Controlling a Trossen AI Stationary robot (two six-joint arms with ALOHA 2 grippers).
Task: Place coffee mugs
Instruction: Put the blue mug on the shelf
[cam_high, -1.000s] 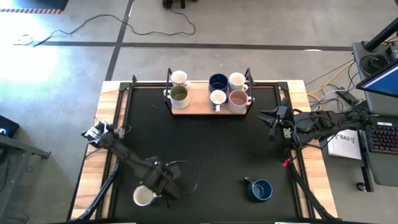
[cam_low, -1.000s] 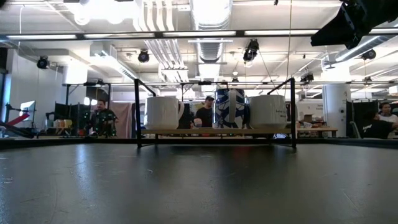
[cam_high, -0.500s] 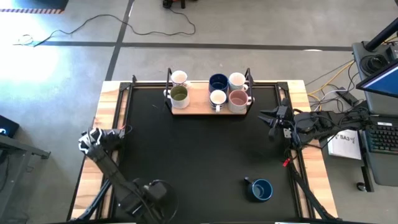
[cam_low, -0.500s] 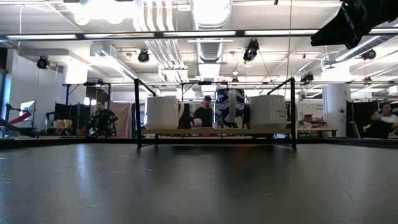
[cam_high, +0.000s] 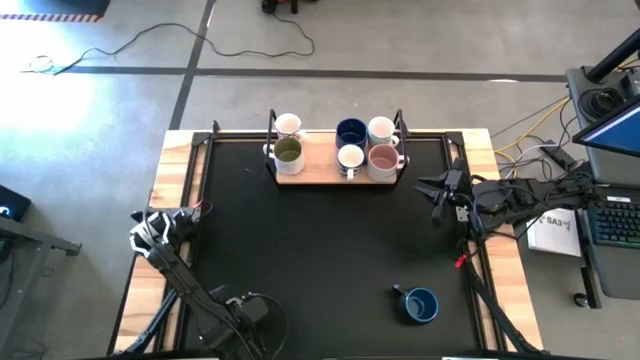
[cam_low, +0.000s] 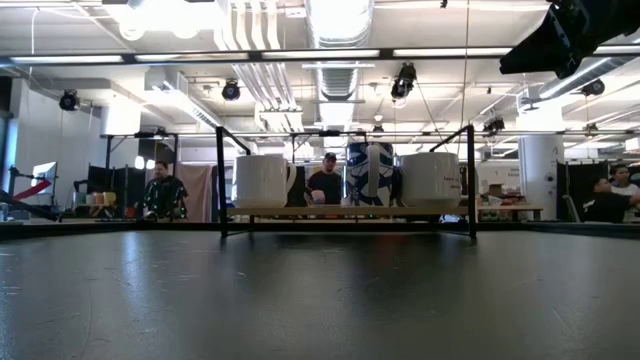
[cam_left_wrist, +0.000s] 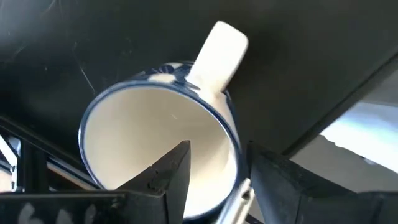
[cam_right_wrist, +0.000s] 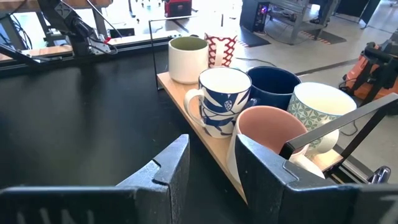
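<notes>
white mug (cam_left_wrist: 161, 149), rim between left tool (cam_left_wrist: 214, 171) fingers

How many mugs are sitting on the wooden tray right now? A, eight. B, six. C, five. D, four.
B: the right wrist view shows six on the wooden tray: olive mug, red-print mug, blue-patterned mug, dark blue mug, pink mug, green-patterned mug.
</notes>
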